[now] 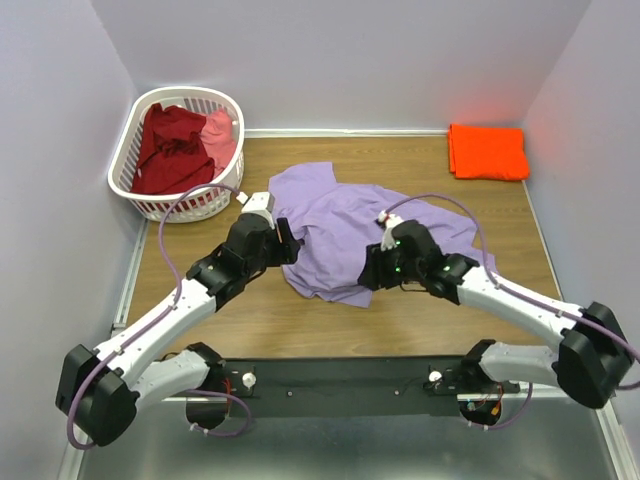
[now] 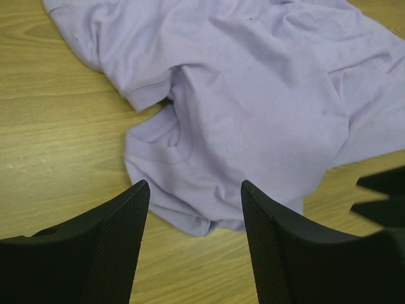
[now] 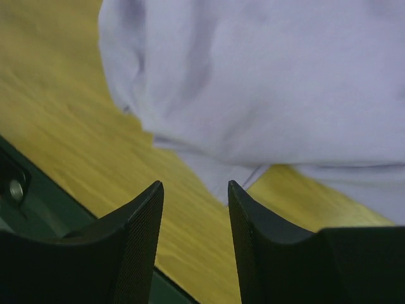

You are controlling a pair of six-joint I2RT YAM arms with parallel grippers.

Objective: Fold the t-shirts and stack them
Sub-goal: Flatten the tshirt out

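Observation:
A lavender t-shirt [image 1: 350,225] lies crumpled on the middle of the wooden table [image 1: 250,320]. My left gripper [image 1: 290,245] hovers at its left edge, open, with the cloth's rounded fold [image 2: 190,209] just beyond the empty fingertips [image 2: 194,185]. At the shirt's near edge my right gripper [image 1: 368,272] is open too, and a cloth corner [image 3: 221,180] lies just past its tips [image 3: 194,183]. An orange t-shirt [image 1: 487,151] lies folded at the back right. Dark red [image 1: 172,145] and pink [image 1: 220,140] shirts sit in the basket.
The white slotted laundry basket [image 1: 125,165] stands at the back left corner. Pale walls close in the table on three sides. A black rail [image 1: 340,375] with both arm bases runs along the near edge. Purple cables loop over each arm.

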